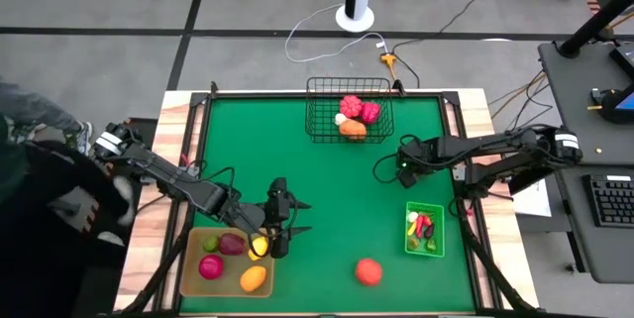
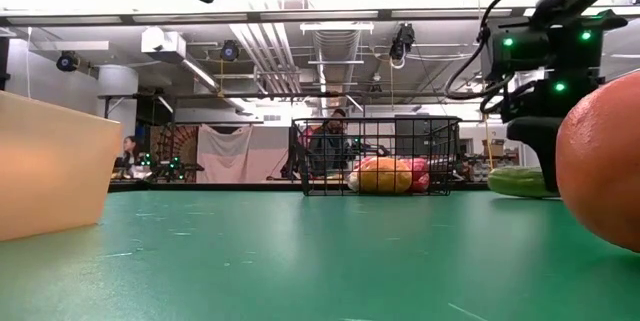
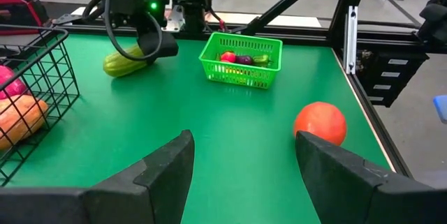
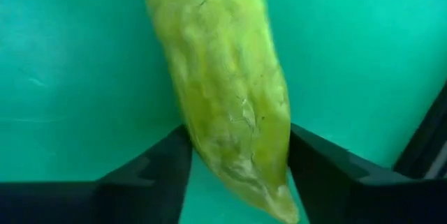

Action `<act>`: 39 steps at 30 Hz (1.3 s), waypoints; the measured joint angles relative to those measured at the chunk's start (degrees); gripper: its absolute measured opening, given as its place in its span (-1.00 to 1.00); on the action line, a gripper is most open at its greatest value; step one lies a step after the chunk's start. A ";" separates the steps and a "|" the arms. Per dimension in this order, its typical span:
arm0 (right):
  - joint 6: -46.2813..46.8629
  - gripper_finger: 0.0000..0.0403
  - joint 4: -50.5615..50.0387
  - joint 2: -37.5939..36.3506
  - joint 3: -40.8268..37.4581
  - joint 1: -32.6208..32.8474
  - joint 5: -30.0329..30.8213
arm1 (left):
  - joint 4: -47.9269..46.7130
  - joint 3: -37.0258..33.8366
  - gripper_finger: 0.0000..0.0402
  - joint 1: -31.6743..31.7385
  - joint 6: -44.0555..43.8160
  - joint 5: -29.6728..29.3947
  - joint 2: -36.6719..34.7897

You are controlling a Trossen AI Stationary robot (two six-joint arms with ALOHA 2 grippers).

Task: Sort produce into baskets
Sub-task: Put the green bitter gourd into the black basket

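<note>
- High view: the green worktop (image 1: 327,189) carries three containers. The black wire basket (image 1: 349,110) at the far edge holds pink and orange produce. The tan tray (image 1: 194,276) at the near left corner holds a green piece, a dark red piece, a pink one and an orange-yellow one. The small green bin (image 1: 425,230) on the right holds small mixed pieces.
- The left gripper (image 1: 280,231) hangs over the tray's right edge, jaws spread, beside a yellow piece (image 1: 259,248); whether it touches that piece I cannot tell.
- The right gripper (image 1: 386,170) reaches into the middle right of the worktop, between basket and bin. A red-orange ball (image 1: 369,271) lies alone near the front edge.
- Low view: the ball (image 2: 600,166) fills the right edge, the tray wall (image 2: 55,166) the left. The wire basket (image 2: 376,156) stands far back. The right gripper's body, with green lights, stands over a green cucumber (image 2: 522,182) lying on the worktop.
- Left wrist view: the left jaws stand apart with nothing between them. Ahead lie the ball (image 3: 320,123), the green bin (image 3: 242,60), the basket (image 3: 31,91) and the cucumber (image 3: 127,63) under the right gripper (image 3: 155,46).
- Right wrist view: the cucumber (image 4: 223,105) lies between the right jaws, both fingers (image 4: 150,175) up against its sides; they are grasping it.
</note>
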 joint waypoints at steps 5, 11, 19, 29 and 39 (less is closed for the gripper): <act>-0.57 -0.20 0.80 0.00 0.00 0.00 -0.14 | -0.02 0.00 0.15 0.00 0.01 0.00 0.00; -2.46 -0.23 0.69 -0.85 0.20 0.04 -0.20 | 0.67 0.00 0.15 0.05 0.48 -0.02 1.72; -5.15 -0.23 0.51 -5.96 4.34 3.75 -5.59 | 5.72 -0.04 0.15 1.54 3.66 -0.04 5.32; -10.23 -0.20 17.38 -7.63 7.93 15.37 -5.71 | 14.61 -0.04 0.15 2.60 10.78 -0.84 8.29; -23.47 -0.20 39.83 -2.41 7.93 26.06 -0.18 | 19.92 -0.04 0.27 6.02 11.25 -3.95 10.68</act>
